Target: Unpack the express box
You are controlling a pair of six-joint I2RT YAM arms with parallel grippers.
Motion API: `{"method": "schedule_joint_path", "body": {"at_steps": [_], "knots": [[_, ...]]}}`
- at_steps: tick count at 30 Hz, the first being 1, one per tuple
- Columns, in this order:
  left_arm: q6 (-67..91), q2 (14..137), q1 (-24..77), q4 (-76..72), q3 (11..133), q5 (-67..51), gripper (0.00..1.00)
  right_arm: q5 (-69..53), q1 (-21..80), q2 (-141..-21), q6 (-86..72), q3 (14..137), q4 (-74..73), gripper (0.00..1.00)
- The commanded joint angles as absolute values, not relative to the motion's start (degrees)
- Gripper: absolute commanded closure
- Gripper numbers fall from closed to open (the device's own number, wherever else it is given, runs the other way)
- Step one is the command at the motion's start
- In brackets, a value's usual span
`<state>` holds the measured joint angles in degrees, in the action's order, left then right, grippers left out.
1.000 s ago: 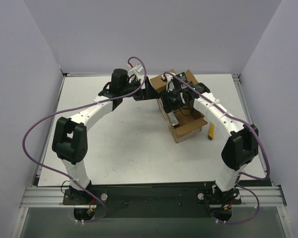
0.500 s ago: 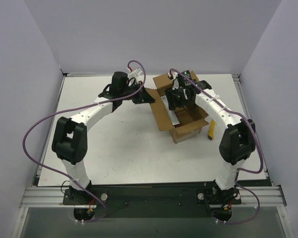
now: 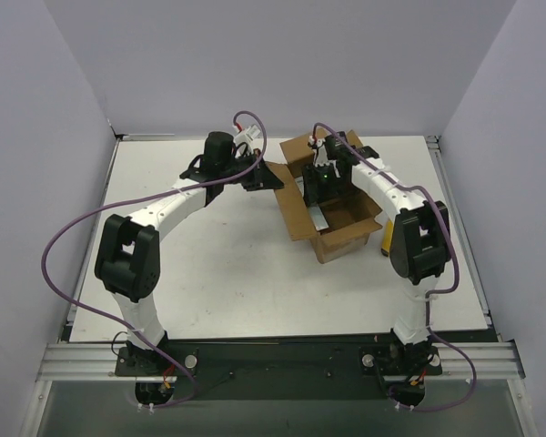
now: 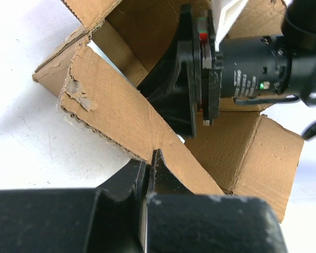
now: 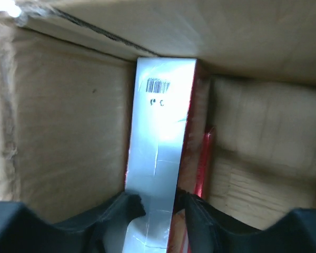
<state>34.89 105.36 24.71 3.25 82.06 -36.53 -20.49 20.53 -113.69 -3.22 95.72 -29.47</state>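
Observation:
The express box [image 3: 348,239], a brown cardboard carton, stands open at the middle right of the table. My left gripper [image 3: 271,177] is shut on the edge of its left flap [image 4: 121,113], and the cardboard is pinched between the fingers [image 4: 150,163]. My right gripper [image 3: 320,193] reaches down into the box. In the right wrist view a flat silver pack with red edges and a barcode [image 5: 158,137] stands inside the box walls [image 5: 58,132]. My right gripper [image 5: 160,203] is closing on its near end, one finger against each side.
The edge of another red pack [image 5: 203,158] shows just right of the silver one inside the box. A small yellow object [image 3: 388,238] lies on the table beside the box's right side. White walls ring the table.
My left gripper has shut on the left flap, which now lies folded out to the left. My right gripper has sunk deeper into the box and is closing around the pack.

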Motion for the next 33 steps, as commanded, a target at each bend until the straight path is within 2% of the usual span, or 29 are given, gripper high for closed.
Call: {"method": "schedule_joint_path", "body": {"at_steps": [1, 3, 5, 6, 26, 33], "knots": [[32.61, 105.82, 25.22, 2.81, 81.83, -38.32, 1.0, -27.77, 19.25, -115.58, -6.06, 95.63, -31.55, 0.63], [32.52, 105.91, 25.31, 2.81, 82.09, -38.32, 1.0, -27.86, 18.9, -115.49, -6.15, 95.19, -31.55, 0.73], [32.52, 106.08, 25.22, 2.99, 82.26, -38.23, 1.0, -26.38, 18.46, -114.79, -6.07, 95.19, -31.38, 0.95], [32.43, 106.0, 25.22, 2.9, 82.44, -38.23, 1.0, -25.76, 18.37, -114.44, -6.15, 95.62, -31.29, 1.0], [32.52, 106.26, 25.22, 2.72, 83.85, -37.36, 1.0, -26.62, 17.49, -96.69, -6.14, 105.11, -31.99, 1.0], [31.99, 106.79, 25.66, 4.22, 85.17, -36.91, 1.0, -25.32, 13.19, -94.92, -9.93, 114.95, -31.99, 1.0]]}}
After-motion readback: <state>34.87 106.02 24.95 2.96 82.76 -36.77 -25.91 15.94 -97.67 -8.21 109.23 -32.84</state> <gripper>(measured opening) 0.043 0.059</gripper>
